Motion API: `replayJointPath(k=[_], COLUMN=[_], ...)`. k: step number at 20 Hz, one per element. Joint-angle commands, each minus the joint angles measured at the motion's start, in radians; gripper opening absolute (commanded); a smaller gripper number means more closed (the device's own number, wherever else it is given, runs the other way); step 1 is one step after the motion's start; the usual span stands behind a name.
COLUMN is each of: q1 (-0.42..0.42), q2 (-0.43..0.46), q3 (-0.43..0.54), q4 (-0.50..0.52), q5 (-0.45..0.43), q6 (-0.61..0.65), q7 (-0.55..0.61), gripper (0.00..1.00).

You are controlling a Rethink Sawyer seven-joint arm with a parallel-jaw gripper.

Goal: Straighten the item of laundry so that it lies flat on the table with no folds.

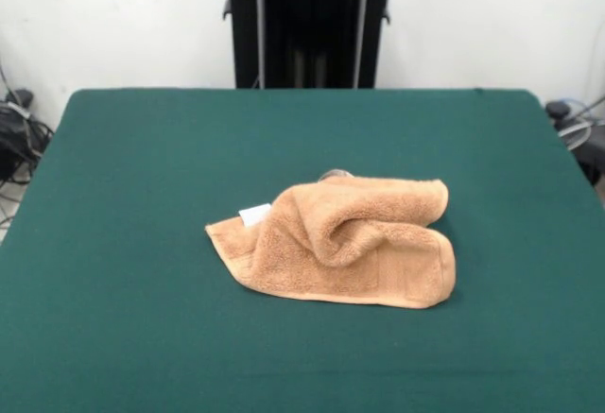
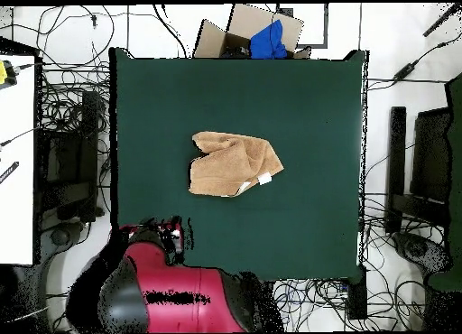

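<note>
The item of laundry (image 1: 340, 243), an orange-tan terry towel, lies crumpled near the middle of the green table (image 1: 142, 167). Its upper layer is folded and bunched over the lower one. A white tag (image 1: 255, 215) shows at its left edge. From above, the towel (image 2: 233, 165) is an uneven folded patch on the table (image 2: 307, 105), with the tag (image 2: 265, 179) at its lower right. The red and black arm (image 2: 180, 299) is drawn back at the bottom. Its gripper (image 2: 170, 233) sits by the table's lower left corner, well apart from the towel. The front view does not show the gripper.
A cardboard box (image 2: 257, 28) holding something blue stands beyond the table's top edge in the overhead view. Cables (image 2: 72, 87) lie on the floor around the table. A white surface (image 2: 16, 159) is at the left.
</note>
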Motion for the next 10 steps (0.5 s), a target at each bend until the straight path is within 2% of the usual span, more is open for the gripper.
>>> replayJointPath(k=[1,7,9,10], q1=[0.042,0.015,0.018,0.041], q2=[-0.012,-0.046,-0.065,-0.092], q3=[0.022,0.034,0.020,-0.012], q4=[0.034,0.088,0.097,0.086], q5=[-0.033,0.019,0.039,0.027], q6=[0.128,0.134,0.184,0.265], q7=[0.113,0.045,0.062,0.115], gripper=[1.00,1.00,1.00,1.00])
